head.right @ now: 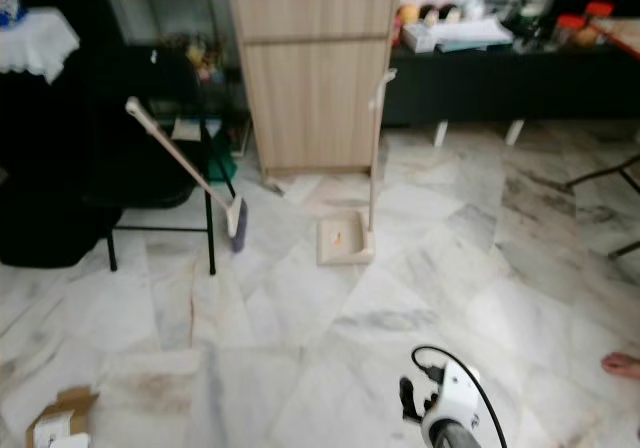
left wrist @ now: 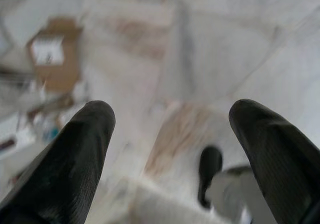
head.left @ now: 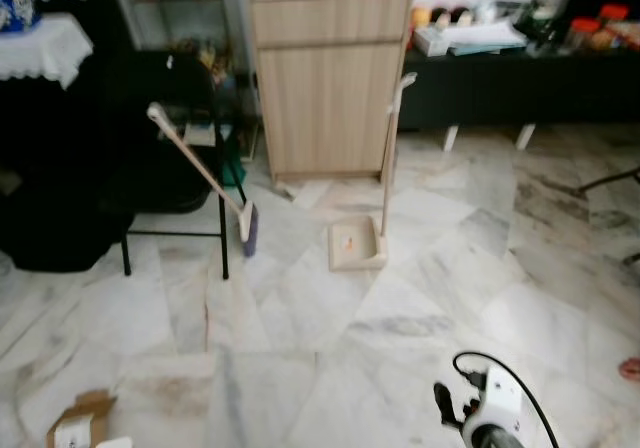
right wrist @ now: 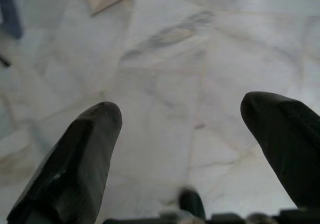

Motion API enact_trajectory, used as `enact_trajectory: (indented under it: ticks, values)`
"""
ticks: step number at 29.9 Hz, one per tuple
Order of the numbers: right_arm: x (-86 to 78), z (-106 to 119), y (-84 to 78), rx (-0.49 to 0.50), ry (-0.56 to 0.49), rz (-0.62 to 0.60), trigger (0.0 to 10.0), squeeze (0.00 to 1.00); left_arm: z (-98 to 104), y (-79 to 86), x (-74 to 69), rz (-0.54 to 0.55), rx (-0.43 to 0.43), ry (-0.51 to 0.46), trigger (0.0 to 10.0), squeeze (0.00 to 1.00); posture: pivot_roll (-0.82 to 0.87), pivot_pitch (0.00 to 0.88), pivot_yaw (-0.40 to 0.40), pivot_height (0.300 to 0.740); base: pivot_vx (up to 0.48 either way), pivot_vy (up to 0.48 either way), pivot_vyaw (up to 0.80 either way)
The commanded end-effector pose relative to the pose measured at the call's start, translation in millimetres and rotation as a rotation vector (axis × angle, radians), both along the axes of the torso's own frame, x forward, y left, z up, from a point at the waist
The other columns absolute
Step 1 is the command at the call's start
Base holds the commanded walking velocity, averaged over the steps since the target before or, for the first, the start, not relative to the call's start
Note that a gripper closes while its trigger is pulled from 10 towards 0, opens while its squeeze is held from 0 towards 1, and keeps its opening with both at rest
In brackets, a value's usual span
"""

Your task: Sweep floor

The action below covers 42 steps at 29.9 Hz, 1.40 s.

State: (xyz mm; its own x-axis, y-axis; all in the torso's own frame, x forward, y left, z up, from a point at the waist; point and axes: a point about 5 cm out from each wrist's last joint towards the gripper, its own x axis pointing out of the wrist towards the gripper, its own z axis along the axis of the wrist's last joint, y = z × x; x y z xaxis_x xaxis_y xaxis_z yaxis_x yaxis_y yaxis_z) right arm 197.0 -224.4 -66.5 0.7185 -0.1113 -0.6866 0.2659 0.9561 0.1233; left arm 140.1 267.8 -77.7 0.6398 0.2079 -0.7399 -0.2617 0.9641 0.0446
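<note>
Both grippers, left gripper [left wrist: 167, 134] and right gripper [right wrist: 182, 134], open, empty. Cream long-handled broom [head.left: 200, 173] and cream plastic dustpan [head.left: 357, 243] far ahead of fingers; walk close first, grab broom handle mid-way.

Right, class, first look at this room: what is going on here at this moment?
Nothing is being handled yet. A broom leans against a black chair, its bristles on the marble floor. A long-handled dustpan stands upright before a wooden cabinet, with something small and orange in its tray. The robot faces them from some way back. Both the left gripper and right gripper are open, fingers apart, pointing at bare floor. A cardboard box lies nearby.
</note>
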Motion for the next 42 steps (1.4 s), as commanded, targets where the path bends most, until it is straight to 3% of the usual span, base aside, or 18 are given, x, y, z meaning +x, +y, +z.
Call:
enact_trajectory:
  ticks: [1, 10, 22, 42]
  values:
    - [-1.4, 1.3, -7.8, -0.016, -0.003, -0.021, 10.0, 0.00, -2.6, -4.6, -2.1, -0.015, -0.014, 0.017, 10.0, 0.00, 0.00, 0.000, 0.034, 0.740, 0.319, 0.000, 0.00]
    - [-0.3, 1.9, -7.8, -0.013, -0.008, -0.029, 10.0, 0.00, -1.2, -5.8, 2.5, -0.004, -0.018, -0.001, 10.0, 0.00, 0.01, 0.000, 0.034, 0.740, 0.319, 0.000, 0.00]
    - [-2.6, 0.7, -7.8, -0.009, -0.006, -0.041, 10.0, 0.00, -2.8, -3.4, -4.1, 0.009, -0.020, 0.009, 10.0, 0.00, 0.01, 0.000, 0.038, 0.740, 0.317, 0.000, 0.00]
    - [-3.2, 0.1, -6.1, -0.006, -0.005, -0.025, 10.0, 0.00, -3.3, -6.7, -3.0, 0.012, -0.030, 0.002, 10.0, 0.00, 0.01, 0.002, 0.032, 0.740, 0.318, 0.000, 0.00]
